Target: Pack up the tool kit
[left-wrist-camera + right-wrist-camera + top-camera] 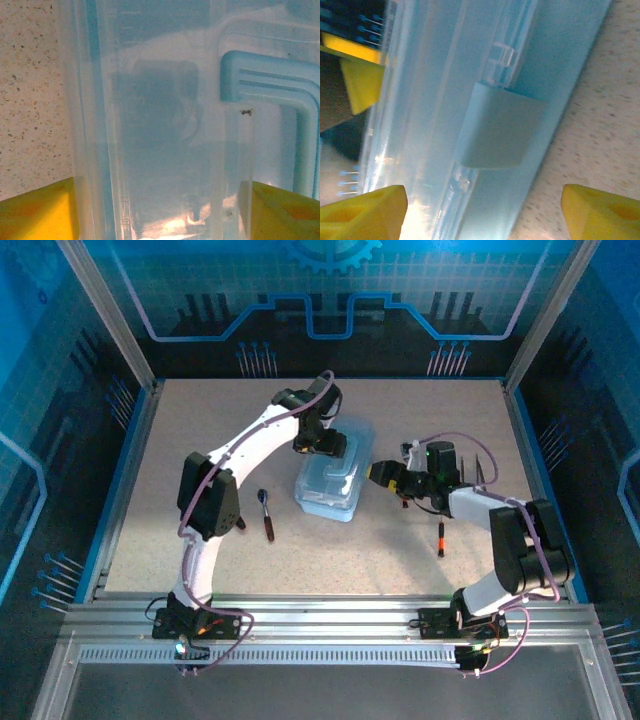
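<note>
Yellow fingertips (37, 215) of my left hand (160, 210) sat closest to the lens in the left wrist view, one in each lower corner. They stood apart, with a strip of the small rectangular translucent light-blue plastic case (160, 125) between them. Both pads lay close against the case's ribs, but I could not tell whether they pressed on it. A moulded light-blue handle (280, 85) curved round on the right of that strip, and the speckled beige table (30, 100) showed on the left.

At my right wrist, the right hand (480, 210) was spread wide as well and held nothing, its yellow fingertips (602, 210) low in the two corners. Ahead of them the case ran slantwise, and its opaque light-blue latch tab (500, 130) faced the gap between those fingers without touching either.

From above, the case lay flat near the middle of the table with its lid uppermost. My left hand reached down over its far end, and my right hand hung just beside its right edge. A dark-handled ratchet (266, 512) lay on the table left of the case, apart from it. A slim black-and-red screwdriver (441, 538) lay to the right and nearer me, well apart from the case.
</note>
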`<action>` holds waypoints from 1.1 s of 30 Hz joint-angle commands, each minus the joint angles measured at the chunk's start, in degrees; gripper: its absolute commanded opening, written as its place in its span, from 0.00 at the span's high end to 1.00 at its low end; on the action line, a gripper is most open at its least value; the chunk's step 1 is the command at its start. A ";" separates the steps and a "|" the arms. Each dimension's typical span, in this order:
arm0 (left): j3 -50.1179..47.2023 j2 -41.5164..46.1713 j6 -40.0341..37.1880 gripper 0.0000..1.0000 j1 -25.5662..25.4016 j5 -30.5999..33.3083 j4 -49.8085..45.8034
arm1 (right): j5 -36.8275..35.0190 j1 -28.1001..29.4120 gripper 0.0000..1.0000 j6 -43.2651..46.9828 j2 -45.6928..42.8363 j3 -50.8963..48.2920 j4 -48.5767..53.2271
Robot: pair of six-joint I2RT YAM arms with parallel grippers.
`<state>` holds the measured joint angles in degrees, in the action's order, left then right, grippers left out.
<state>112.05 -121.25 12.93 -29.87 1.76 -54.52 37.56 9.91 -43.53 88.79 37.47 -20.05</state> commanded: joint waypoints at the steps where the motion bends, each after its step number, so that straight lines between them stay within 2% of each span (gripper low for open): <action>1: -6.86 1.04 -0.96 0.27 2.81 -4.66 -1.00 | 5.85 -0.84 0.19 -9.68 3.17 -0.82 -15.27; 8: -9.36 2.31 -0.67 0.28 3.63 -4.31 0.00 | 6.98 -0.07 0.19 -17.49 8.86 -1.41 -25.97; 29: -14.45 2.52 2.08 0.28 3.61 -9.14 5.98 | 8.42 3.03 0.20 -39.25 26.51 -2.58 -61.03; 33: -15.12 2.42 1.93 0.28 3.51 -8.09 5.93 | 8.71 3.14 0.21 -39.18 26.55 -2.84 -61.41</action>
<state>100.75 -115.02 13.54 -26.22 -3.99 -45.12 44.60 12.03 -80.95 114.59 34.76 -75.53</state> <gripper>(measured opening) 0.727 0.793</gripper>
